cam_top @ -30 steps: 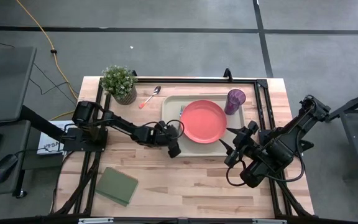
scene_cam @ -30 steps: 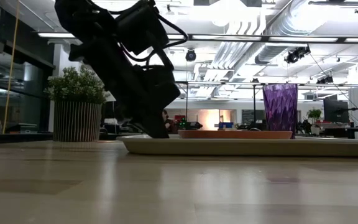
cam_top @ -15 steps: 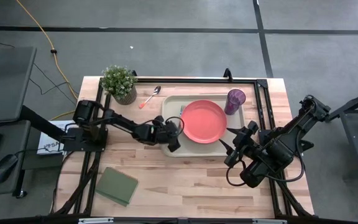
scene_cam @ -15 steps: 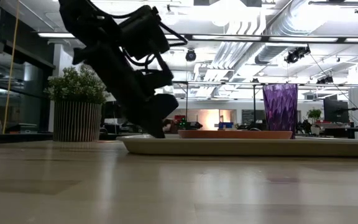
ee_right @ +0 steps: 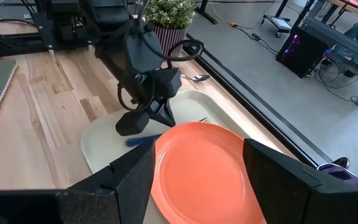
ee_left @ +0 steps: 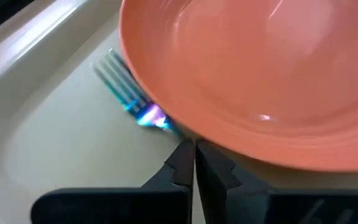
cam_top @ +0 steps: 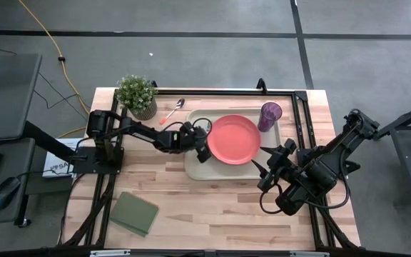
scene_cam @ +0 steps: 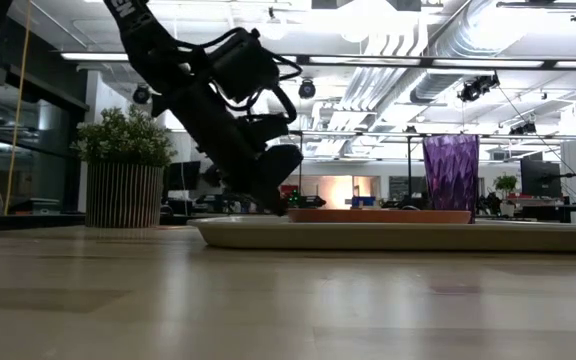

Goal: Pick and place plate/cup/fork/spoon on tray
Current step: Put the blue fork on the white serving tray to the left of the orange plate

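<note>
Spoon (cam_top: 173, 111) lies off the tray (cam_top: 197, 168) near the plant (cam_top: 137, 94); my left gripper (ee_left: 194, 163), fingers together on nothing, sits by the trayed fork (ee_left: 126, 96), plate (cam_top: 232, 139) and cup (cam_top: 270, 114), so spoon is next; right gripper (cam_top: 266, 165) waits, fingers apart.

Glossy orange-red plate (ee_left: 260, 74) with smooth plastic sheen. Smooth, matt cream tray (ee_left: 48, 124). Fork (ee_left: 129, 102) with translucent blue plastic handle. Translucent, faceted purple cup (scene_cam: 450, 172). Pale wooden worktop (cam_top: 212, 207) with visible grain. Matt green pad (cam_top: 134, 213).
</note>
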`<action>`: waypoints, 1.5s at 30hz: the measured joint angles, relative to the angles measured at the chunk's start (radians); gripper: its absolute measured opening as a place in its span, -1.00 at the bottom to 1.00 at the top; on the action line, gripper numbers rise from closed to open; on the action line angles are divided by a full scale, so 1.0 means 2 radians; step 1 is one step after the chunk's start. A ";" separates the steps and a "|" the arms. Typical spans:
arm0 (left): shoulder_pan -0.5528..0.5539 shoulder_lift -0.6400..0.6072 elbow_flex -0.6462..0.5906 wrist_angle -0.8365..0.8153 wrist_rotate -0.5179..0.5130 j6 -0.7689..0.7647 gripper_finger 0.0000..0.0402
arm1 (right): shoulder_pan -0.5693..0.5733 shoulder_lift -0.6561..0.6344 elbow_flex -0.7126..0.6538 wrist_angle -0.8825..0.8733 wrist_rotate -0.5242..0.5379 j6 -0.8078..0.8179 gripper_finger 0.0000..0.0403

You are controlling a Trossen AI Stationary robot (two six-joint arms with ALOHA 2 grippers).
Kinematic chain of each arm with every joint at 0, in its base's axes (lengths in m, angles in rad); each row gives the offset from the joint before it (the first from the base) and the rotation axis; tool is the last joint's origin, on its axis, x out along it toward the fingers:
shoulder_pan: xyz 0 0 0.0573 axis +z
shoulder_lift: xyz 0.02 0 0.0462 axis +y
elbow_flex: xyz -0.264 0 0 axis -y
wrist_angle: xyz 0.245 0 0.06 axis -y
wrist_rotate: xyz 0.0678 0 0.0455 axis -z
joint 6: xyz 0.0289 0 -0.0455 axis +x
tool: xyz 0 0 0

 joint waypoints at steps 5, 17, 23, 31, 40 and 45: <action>0.000 0.000 0.000 0.042 0.034 0.005 -1.00 | 0.000 0.000 0.000 0.002 0.004 -0.002 0.17; 0.035 0.000 0.000 0.055 0.065 0.019 -1.00 | 0.000 0.000 0.000 0.005 0.006 -0.002 0.17; 0.059 0.000 0.005 0.065 0.059 0.023 -1.00 | 0.000 0.000 0.000 0.005 0.007 -0.005 0.17; 0.093 0.000 0.057 0.003 0.074 0.001 -1.00 | 0.000 0.000 0.000 0.011 0.026 -0.007 0.17; 0.102 0.050 0.100 -0.067 0.109 0.000 -1.00 | 0.000 0.000 0.000 0.014 0.025 -0.014 0.17; 0.099 0.077 0.112 -0.064 0.111 -0.006 -1.00 | 0.000 0.000 0.000 0.014 0.024 -0.016 0.17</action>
